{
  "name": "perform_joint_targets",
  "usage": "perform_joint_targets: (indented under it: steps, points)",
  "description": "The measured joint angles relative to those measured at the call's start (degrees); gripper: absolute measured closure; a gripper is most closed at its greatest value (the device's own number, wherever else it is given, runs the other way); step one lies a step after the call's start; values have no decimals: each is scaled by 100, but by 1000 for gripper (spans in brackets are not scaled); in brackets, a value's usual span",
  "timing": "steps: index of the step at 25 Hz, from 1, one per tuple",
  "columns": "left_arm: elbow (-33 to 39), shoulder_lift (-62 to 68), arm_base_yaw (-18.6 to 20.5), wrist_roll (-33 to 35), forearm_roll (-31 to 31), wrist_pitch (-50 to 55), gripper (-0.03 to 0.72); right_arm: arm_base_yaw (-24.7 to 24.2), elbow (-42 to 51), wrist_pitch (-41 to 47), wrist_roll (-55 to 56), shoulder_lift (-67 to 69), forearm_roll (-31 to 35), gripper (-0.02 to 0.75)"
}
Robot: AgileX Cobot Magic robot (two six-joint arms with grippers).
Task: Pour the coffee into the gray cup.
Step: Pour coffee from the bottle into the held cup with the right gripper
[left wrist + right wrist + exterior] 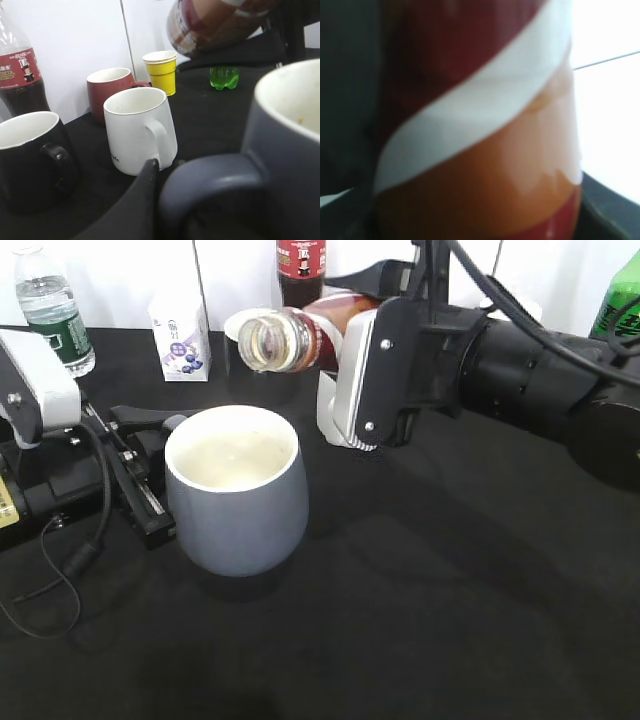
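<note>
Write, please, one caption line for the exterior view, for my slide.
Right gripper tips the open coffee bottle above the gray cup, whose handle sits at the left gripper.

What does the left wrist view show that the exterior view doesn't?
Only the left wrist view shows the red mug and the yellow paper cup behind the gray cup's handle.

Only the exterior view shows the right gripper with its jaws closed on the tilted coffee bottle, the bottle's open mouth above the cup, plus the water bottle and the small carton.

Both show the gray cup, the coffee bottle and the black table.
</note>
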Motion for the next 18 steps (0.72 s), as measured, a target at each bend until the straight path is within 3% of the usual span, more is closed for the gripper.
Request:
perform_joint_targets:
  steps: [7, 18]
  points:
    - [0, 0, 0, 0, 0, 0, 637, 0, -7, -92, -916, 0, 125, 208]
    - [0, 0, 0, 0, 0, 0, 637, 0, -7, -299, -1329, 0, 186, 208]
